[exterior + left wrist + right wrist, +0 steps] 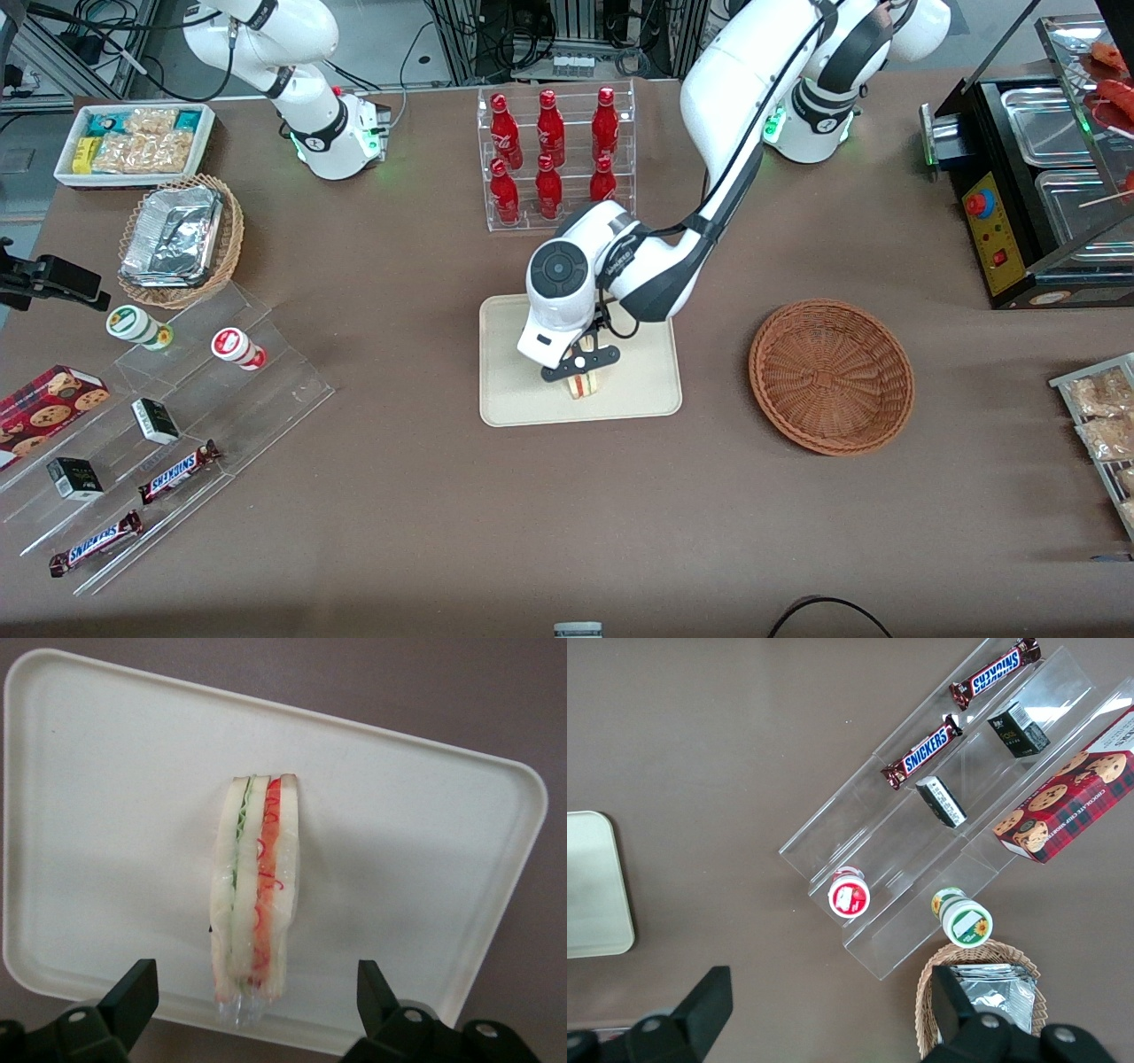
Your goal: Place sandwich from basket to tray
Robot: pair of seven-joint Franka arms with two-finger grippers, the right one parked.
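Observation:
The sandwich (584, 385) (255, 890), a pale wedge with green and red filling lines, stands on its edge on the cream tray (638, 390) (106, 815), near the tray's middle. My gripper (580, 365) (257, 997) hangs just above it, open, its two black fingers (133, 988) spread wide on either side of the sandwich with clear gaps and no contact. The reddish-brown wicker basket (831, 375) sits empty on the table toward the working arm's end, a short way from the tray.
A clear rack of red bottles (554, 155) stands farther from the front camera than the tray. A black food warmer (1028, 177) is at the working arm's end. Snack shelves (159, 425), a tan foil basket (180, 239) and a white snack bin (133, 142) lie toward the parked arm's end.

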